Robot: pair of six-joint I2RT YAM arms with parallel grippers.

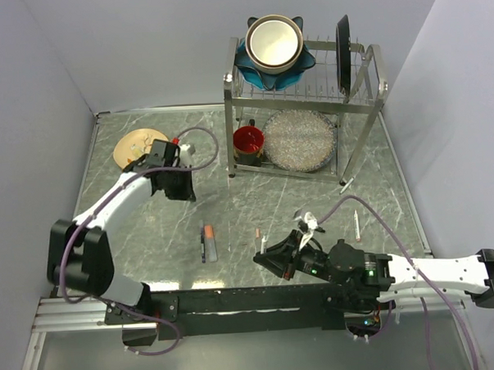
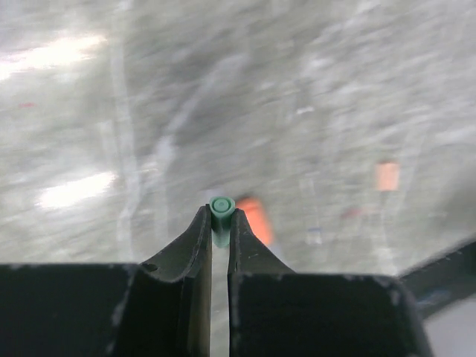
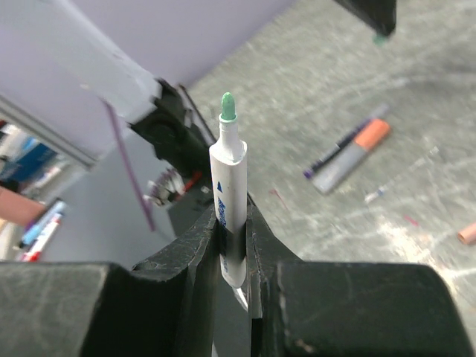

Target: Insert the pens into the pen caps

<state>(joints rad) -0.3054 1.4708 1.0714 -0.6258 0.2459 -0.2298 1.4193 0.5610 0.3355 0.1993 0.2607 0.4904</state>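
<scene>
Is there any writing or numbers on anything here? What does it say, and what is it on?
White pen in the right fingers: blue print and a small triangle along its barrel, too blurred to read.
Green cap in the left fingers: no writing shows.
Nothing else here can be read.

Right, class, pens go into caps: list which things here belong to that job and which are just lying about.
Job: green-tipped pen in right gripper; teal cap in left gripper; dark pen; orange-capped pen; lone white pen; loose orange cap.
Lying about: dish rack; bowl; red mug; tan plate.
</scene>
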